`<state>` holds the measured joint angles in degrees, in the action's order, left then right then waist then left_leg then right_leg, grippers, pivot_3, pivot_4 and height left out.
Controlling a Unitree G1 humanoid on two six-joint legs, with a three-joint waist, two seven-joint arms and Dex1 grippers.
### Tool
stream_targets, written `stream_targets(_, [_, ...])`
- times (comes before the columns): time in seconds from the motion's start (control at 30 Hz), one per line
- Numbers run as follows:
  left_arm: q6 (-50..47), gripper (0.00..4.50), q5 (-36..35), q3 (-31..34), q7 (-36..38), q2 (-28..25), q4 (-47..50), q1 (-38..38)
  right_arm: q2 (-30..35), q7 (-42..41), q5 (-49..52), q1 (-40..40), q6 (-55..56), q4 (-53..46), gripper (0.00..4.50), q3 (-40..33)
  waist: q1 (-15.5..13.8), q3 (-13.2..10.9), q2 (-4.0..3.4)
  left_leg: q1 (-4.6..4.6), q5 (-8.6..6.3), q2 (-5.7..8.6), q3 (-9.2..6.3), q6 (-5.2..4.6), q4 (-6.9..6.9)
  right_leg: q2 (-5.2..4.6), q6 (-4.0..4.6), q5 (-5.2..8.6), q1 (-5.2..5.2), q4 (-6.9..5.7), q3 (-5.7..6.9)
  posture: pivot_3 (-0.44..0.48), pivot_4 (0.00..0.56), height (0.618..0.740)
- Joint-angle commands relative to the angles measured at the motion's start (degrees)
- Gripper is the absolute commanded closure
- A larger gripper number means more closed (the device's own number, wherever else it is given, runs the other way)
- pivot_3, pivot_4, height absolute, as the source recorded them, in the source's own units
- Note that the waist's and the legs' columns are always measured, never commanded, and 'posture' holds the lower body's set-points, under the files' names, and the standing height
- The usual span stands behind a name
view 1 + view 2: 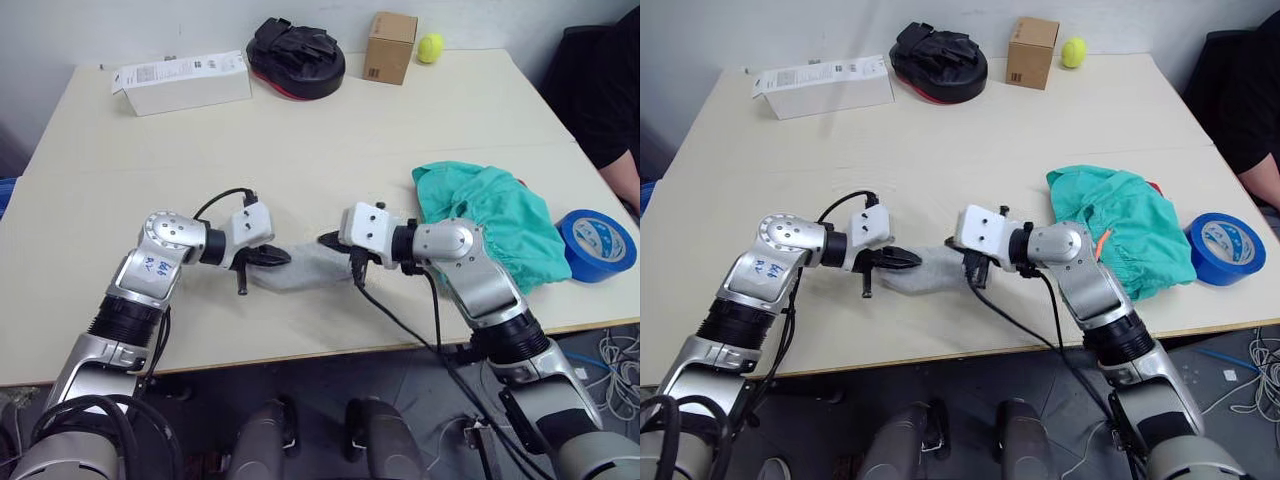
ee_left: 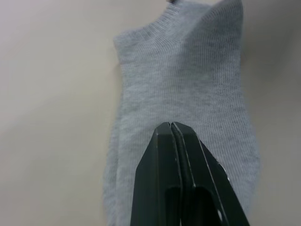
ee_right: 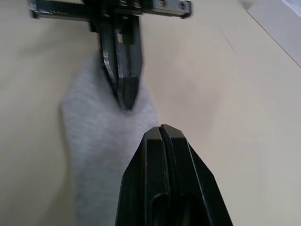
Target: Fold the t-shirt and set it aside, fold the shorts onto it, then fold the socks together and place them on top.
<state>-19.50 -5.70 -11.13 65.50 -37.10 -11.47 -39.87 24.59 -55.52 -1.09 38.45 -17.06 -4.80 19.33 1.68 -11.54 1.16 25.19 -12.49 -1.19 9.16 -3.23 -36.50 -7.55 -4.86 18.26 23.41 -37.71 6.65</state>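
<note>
A light grey sock (image 1: 300,272) lies on the table near the front edge, its right end lifted; I cannot tell whether a second one lies under it. My left gripper (image 1: 283,258) is shut, its tip resting over the sock's left part (image 2: 188,80). Facing it from the right, my right gripper (image 1: 326,241) is also shut, its tip above the sock's other end (image 3: 94,141). The teal shorts (image 1: 495,222) sit bunched behind my right forearm. A sliver of red cloth (image 1: 1155,187) peeks from their far edge; the rest of the t-shirt is hidden.
A blue tape roll (image 1: 597,243) lies right of the shorts. Along the far edge stand a white box (image 1: 185,82), a black padded mitt (image 1: 296,58), a cardboard box (image 1: 391,46) and a tennis ball (image 1: 430,47). A person (image 1: 615,90) sits at the right side.
</note>
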Motion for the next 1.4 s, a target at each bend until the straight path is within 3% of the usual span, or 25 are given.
stream_targets(0.03, [-3.6,4.47,-3.9,2.8,2.9,-2.6,5.8,-0.7,0.7,0.8,-3.9,-1.0,2.1,1.1,4.5,3.8,-0.1,0.0,0.01,0.01,0.0,0.0,-0.01,0.0,0.0,0.0,0.0,0.0,0.0,0.01,0.01,0.0,0.15,0.74])
stream_targets(0.1, [-5.1,4.47,-4.6,2.6,4.3,-4.1,7.6,0.0,0.9,2.1,-6.5,-0.9,4.2,4.2,4.5,5.3,-0.1,0.0,0.01,0.02,0.0,0.05,0.0,-0.01,0.0,-0.04,0.0,0.0,0.0,0.04,-0.02,0.0,0.15,0.74])
stream_targets(0.23, [-2.6,4.47,2.4,-0.8,0.2,-5.9,3.8,1.8,1.4,5.0,-11.0,-0.3,7.0,11.2,4.5,6.6,0.0,0.0,0.01,-0.01,0.0,0.07,0.04,-0.01,0.0,-0.05,0.0,0.0,-0.01,0.05,-0.05,0.0,0.15,0.74])
stream_targets(0.5, [4.1,4.47,7.1,-3.2,-2.3,-5.9,-2.9,3.9,3.9,3.6,-10.6,-0.9,5.8,11.2,4.5,4.6,-0.1,0.1,0.05,-0.11,-0.01,0.06,0.02,0.01,0.0,-0.1,0.0,0.0,-0.09,0.08,-0.07,0.0,0.15,0.74])
stream_targets(0.63, [4.1,4.47,3.1,-0.4,-1.7,-4.7,-2.1,2.2,4.2,2.4,-8.9,-0.7,3.5,8.7,4.5,3.1,-0.1,0.1,0.05,-0.11,-0.02,0.06,-0.01,0.01,0.01,-0.13,0.02,0.01,-0.1,0.07,-0.06,0.0,0.15,0.74])
stream_targets(0.87, [-5.7,4.47,-8.6,4.2,4.6,-3.4,6.8,-1.6,0.3,1.8,-3.5,3.0,-4.7,3.3,4.5,0.5,-0.1,0.1,0.07,0.03,0.0,0.05,-0.01,-0.02,0.01,-0.11,0.04,0.02,0.01,0.06,-0.03,0.0,0.15,0.74])
stream_targets(1.03, [-3.6,4.47,-3.0,-1.3,1.6,-0.4,5.1,-3.2,-1.5,2.7,-5.1,3.6,-3.4,5.6,4.5,3.0,-0.1,0.1,0.07,-0.01,0.0,0.06,0.02,-0.02,0.01,-0.06,0.03,0.02,-0.02,0.03,-0.04,0.0,0.15,0.74])
stream_targets(1.13, [-1.7,4.47,3.7,-6.2,-3.0,2.1,-1.5,-3.8,-3.4,4.0,-6.8,4.0,-1.2,10.0,4.5,5.2,-0.1,0.1,0.07,-0.01,0.01,0.06,0.06,-0.02,0.0,-0.01,0.03,0.02,-0.01,0.0,-0.04,0.0,0.15,0.74])
stream_targets(1.27, [1.0,4.47,8.1,-9.2,-3.4,1.3,-4.5,-2.6,-3.7,4.7,-8.8,3.9,1.9,14.0,4.5,6.6,0.0,0.1,0.06,0.04,0.01,0.04,0.11,-0.02,0.01,-0.01,0.03,0.02,0.08,0.01,-0.08,0.0,0.15,0.74])
stream_targets(1.4, [2.9,4.47,10.0,-8.3,-5.2,-0.7,-5.8,-0.4,-0.4,3.4,-8.8,2.4,2.7,13.5,4.5,5.0,0.1,0.1,0.09,-0.12,0.01,0.02,0.13,-0.01,0.04,-0.04,0.03,0.02,-0.02,0.01,-0.15,0.0,0.15,0.74])
